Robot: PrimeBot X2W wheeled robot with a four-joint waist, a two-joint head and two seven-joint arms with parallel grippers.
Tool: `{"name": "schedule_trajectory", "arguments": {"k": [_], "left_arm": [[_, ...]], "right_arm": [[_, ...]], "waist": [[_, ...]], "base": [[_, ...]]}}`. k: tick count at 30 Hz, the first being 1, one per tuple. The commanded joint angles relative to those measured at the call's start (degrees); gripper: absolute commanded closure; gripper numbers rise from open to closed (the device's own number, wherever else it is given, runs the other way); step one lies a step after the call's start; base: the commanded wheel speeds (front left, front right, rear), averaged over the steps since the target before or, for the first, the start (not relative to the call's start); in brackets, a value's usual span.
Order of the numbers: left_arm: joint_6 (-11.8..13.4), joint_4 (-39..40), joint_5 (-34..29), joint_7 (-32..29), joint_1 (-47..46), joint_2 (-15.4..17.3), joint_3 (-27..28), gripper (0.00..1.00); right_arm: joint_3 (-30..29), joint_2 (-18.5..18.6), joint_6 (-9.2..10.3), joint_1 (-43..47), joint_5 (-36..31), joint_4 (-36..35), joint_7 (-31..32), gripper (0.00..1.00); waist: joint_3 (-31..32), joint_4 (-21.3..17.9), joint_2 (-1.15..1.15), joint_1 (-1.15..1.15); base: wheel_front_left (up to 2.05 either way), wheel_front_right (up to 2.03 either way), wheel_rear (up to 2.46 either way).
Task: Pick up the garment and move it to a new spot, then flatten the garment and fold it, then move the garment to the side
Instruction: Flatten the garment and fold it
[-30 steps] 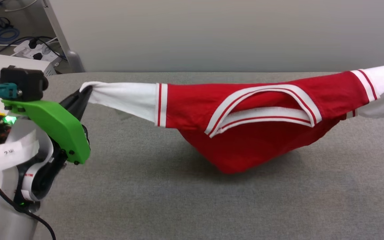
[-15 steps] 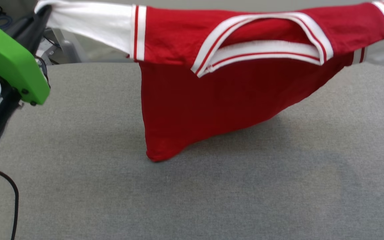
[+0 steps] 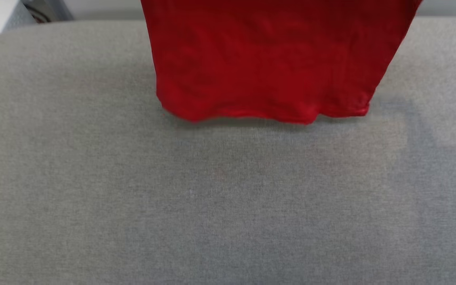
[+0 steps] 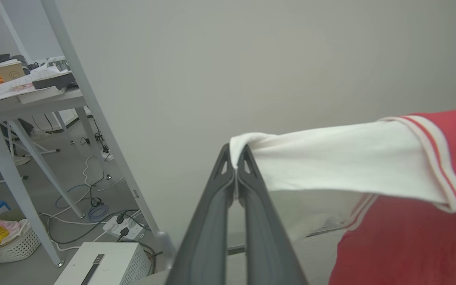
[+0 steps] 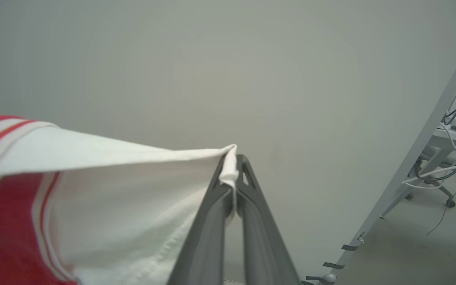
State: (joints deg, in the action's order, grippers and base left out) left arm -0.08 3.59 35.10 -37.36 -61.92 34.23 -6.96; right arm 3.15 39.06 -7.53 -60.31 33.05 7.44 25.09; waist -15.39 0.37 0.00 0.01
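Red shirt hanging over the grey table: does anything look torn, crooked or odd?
Nothing stands out. The garment hangs with no visible tear, white sleeve ends pinched in the left gripper and the right gripper; its hem runs roughly level, slightly wavy.

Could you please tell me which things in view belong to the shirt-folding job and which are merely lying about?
Job: garment, gripped at each white sleeve; left gripper; right gripper; grey table beneath it.
Lying about: laundry basket, power strip and white box on the floor; paper cup on a desk.
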Motion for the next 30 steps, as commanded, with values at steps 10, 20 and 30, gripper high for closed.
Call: {"name": "schedule_trajectory", "arguments": {"k": [10, 20, 30], "left_arm": [[-3.2, -17.4, -5.4, 9.2, -24.0, -2.6, -3.0, 1.00], [-4.6, -32.0, -9.1, 24.3, -35.0, -7.0, -5.2, 1.00], [-6.8, -39.6, -5.1, 28.8, -21.7, -9.6, -8.6, 1.00]], "right_arm": [[2.1, -3.6, 0.04, -21.5, -7.6, 15.2, -7.6, 1.00], [1.1, -8.1, 0.04, -32.2, -13.6, 28.0, -20.4, 1.00], [6.6, -10.6, 0.04, -22.1, -9.0, 33.6, -25.9, 1.00]], "waist": [[-18.1, -1.7, 0.00, -0.01], [-21.3, -1.2, 0.00, -0.01], [-17.8, -0.6, 0.00, -0.01]], "base": [[0.00, 0.00, 0.00], [0.00, 0.00, 0.00], [0.00, 0.00, 0.00]]}}
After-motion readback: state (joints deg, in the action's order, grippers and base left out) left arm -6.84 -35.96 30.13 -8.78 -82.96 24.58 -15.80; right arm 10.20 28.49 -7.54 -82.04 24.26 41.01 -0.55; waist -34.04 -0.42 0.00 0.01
